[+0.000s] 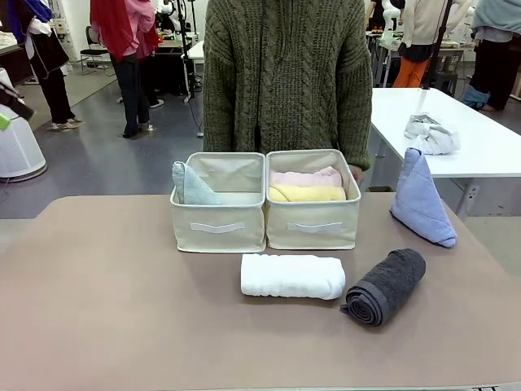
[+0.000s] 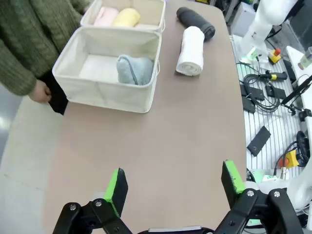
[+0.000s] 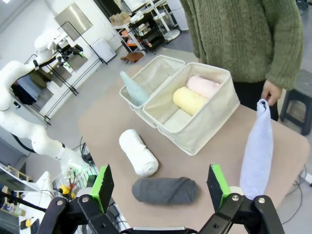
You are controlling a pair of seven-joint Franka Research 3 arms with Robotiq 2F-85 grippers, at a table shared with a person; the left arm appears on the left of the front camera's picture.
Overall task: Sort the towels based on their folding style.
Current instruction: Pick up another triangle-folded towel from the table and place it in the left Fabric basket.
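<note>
Towels yet to sort: white roll (image 1: 291, 277) and dark grey roll (image 1: 387, 285) lie nearest, loose before the bins. Left gripper (image 2: 174, 183) and right gripper (image 3: 161, 181) hang wide open, empty. Behind, the right bin (image 1: 313, 228) holds the yellow roll (image 1: 308, 194) and pink roll (image 1: 305, 176); the left bin (image 1: 218, 228) holds the teal cone (image 1: 191, 186). Far right stands the periwinkle cone (image 1: 422, 204). Best bet: straddle a roll's middle, squeeze gently, lift clear of the rim.

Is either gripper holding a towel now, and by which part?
Nothing is held: the left gripper and the right gripper both stand open and empty.
</note>
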